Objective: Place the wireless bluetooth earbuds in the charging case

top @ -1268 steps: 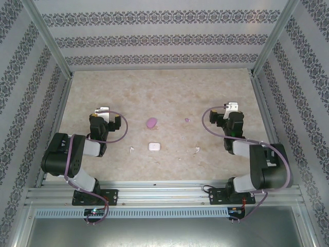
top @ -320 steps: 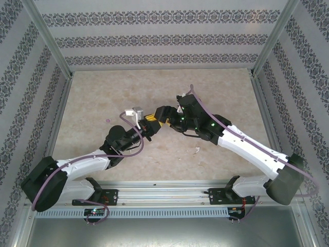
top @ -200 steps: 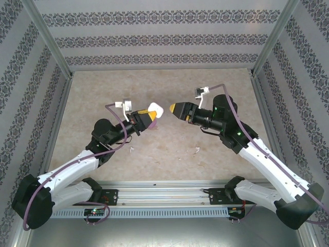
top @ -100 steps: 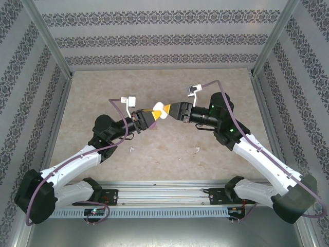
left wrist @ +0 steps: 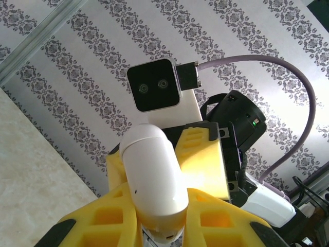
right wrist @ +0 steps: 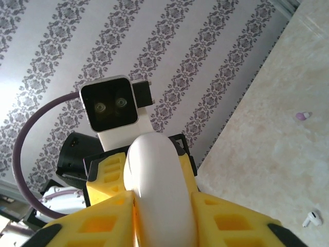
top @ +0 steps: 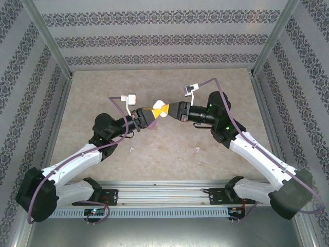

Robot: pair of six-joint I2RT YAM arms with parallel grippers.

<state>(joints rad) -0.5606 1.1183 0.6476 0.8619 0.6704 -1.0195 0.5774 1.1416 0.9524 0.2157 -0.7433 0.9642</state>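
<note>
Above the counter (top: 169, 85), left end effector (top: 152, 110) and right end effector (top: 170, 109) both clench the case (top: 160, 107); two earbuds (top: 131, 150) (top: 197, 150) lie near its front edge.

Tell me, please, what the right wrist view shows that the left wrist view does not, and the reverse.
Right wrist, not left wrist: an earbud and a small purple piece lying loose, plus the left arm's camera.
Left wrist, not right wrist: the right arm's camera and a green light on that arm.
Both: the white case hugged by yellow fingers, the table and the patterned wall.
</note>
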